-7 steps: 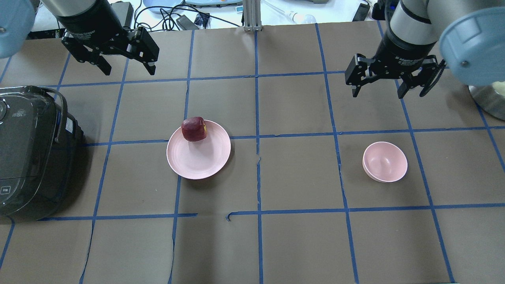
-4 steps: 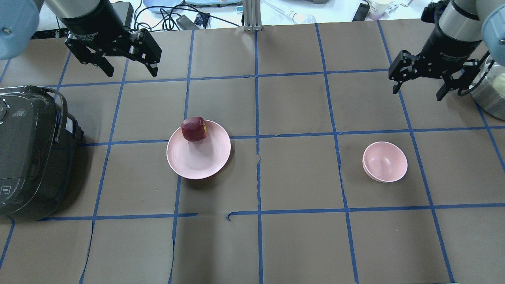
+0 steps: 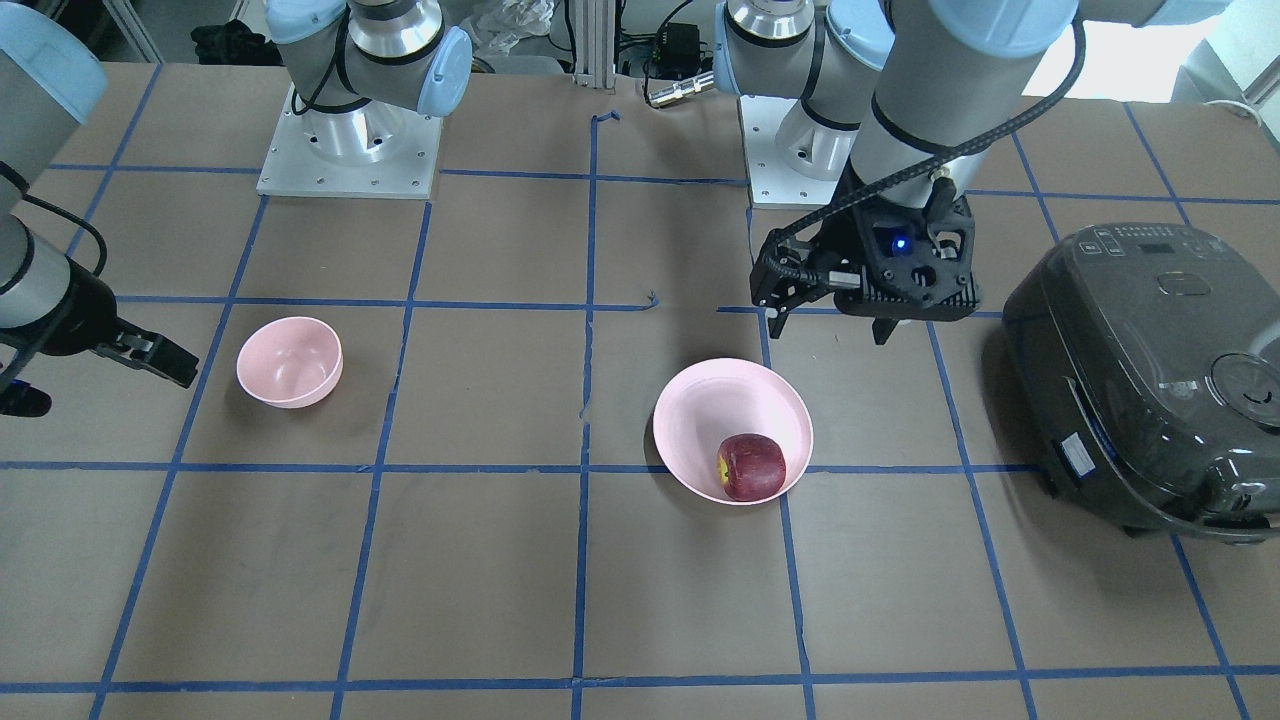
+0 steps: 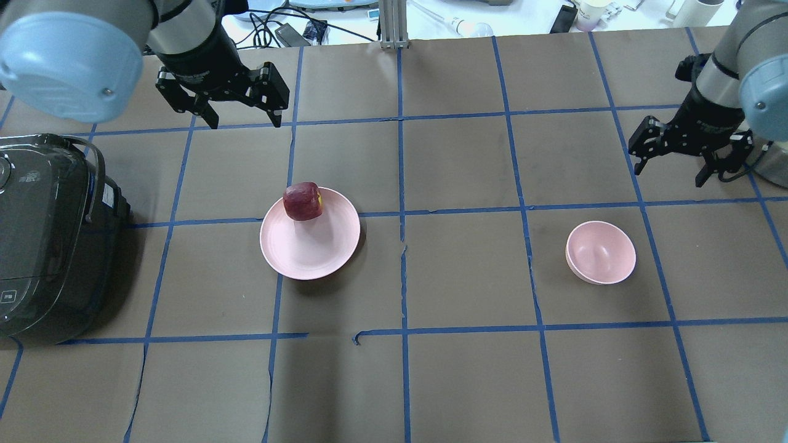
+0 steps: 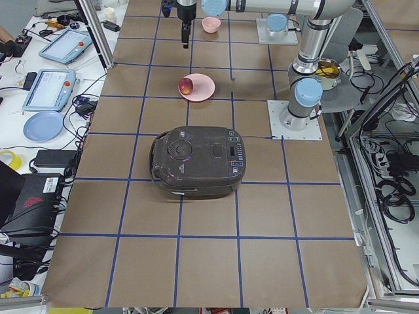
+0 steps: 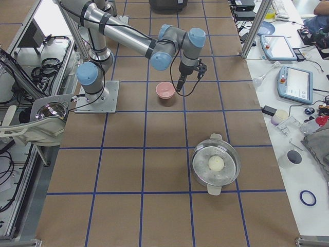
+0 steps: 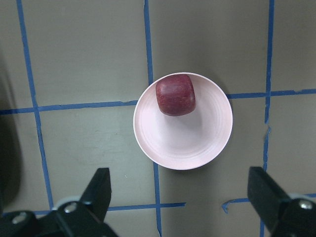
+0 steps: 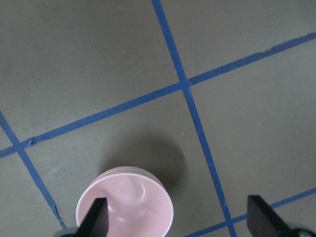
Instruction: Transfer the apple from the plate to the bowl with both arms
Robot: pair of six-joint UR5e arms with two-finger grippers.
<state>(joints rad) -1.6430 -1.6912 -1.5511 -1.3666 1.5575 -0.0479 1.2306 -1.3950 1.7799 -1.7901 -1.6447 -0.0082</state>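
Apple (image 4: 303, 201) lies inside plate (image 4: 314, 255) near its rim, bowl (image 4: 600, 253) well apart; left claw (image 4: 245, 120), right claw (image 4: 668, 175) spread.

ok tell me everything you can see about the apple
The apple is dark red, roundish but slightly blocky, with a small yellowish patch on one side. It rests off-centre on the pale pink plate, close to the rim on the side away from the robot. Only the plate touches it.

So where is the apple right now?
In the overhead view the apple sits near the far edge of the plate, left of centre, toward the left gripper; the bowl is well to its right.
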